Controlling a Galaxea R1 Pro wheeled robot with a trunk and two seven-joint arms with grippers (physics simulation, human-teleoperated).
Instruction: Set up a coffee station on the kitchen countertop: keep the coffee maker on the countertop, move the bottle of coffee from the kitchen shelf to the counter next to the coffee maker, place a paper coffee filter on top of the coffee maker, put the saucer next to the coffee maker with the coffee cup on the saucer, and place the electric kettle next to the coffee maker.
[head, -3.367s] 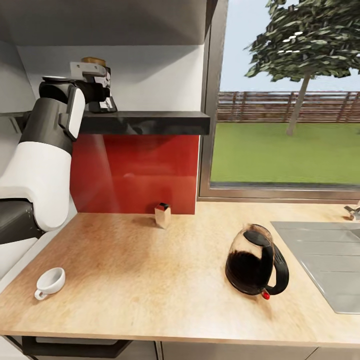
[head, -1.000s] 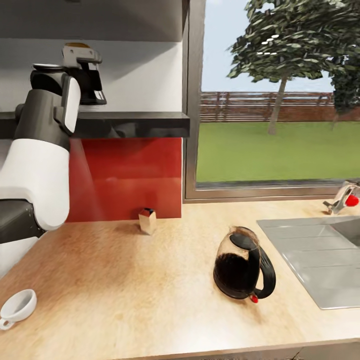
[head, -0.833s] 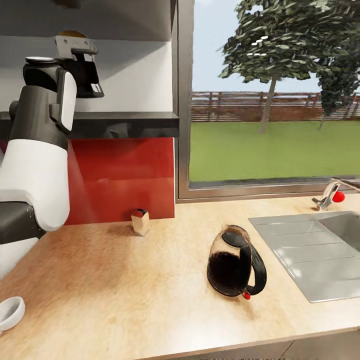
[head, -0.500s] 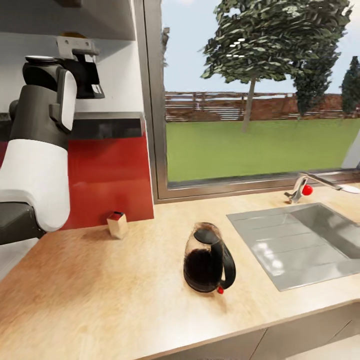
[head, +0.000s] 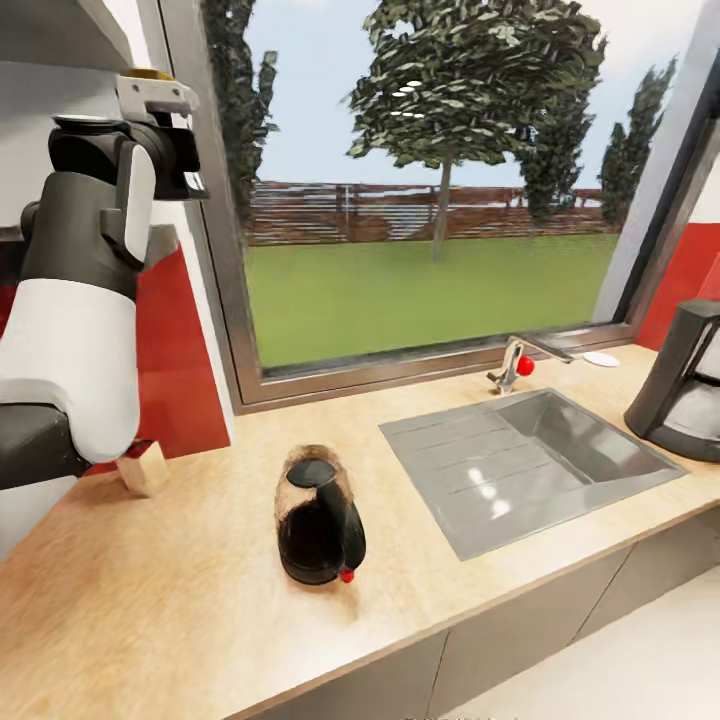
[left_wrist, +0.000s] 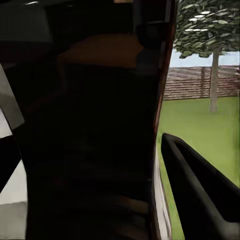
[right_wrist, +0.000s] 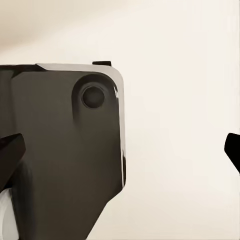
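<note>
My left gripper (head: 168, 128) is raised high, shut on the dark bottle of coffee (head: 187, 170) with its tan lid (head: 148, 73). In the left wrist view the bottle (left_wrist: 95, 150) sits dark against one finger (left_wrist: 200, 195). The glass electric kettle (head: 318, 515), with black handle and red button, stands on the wooden countertop (head: 180, 610). The black coffee maker (head: 688, 385) stands at the counter's far right, past the sink. My right gripper (right_wrist: 120, 155) is open, nothing between its fingers.
A steel sink (head: 530, 465) with a faucet (head: 513, 364) lies between kettle and coffee maker. A small tan box (head: 145, 466) stands by the red backsplash (head: 175, 370). A small white disc (head: 601, 358) lies near the window sill. The counter's front edge drops to pale floor.
The camera has swung right: kettle and box slid left in the picture, the cup left it, sink and coffee maker came in. The left gripper keeps the bottle raised.
</note>
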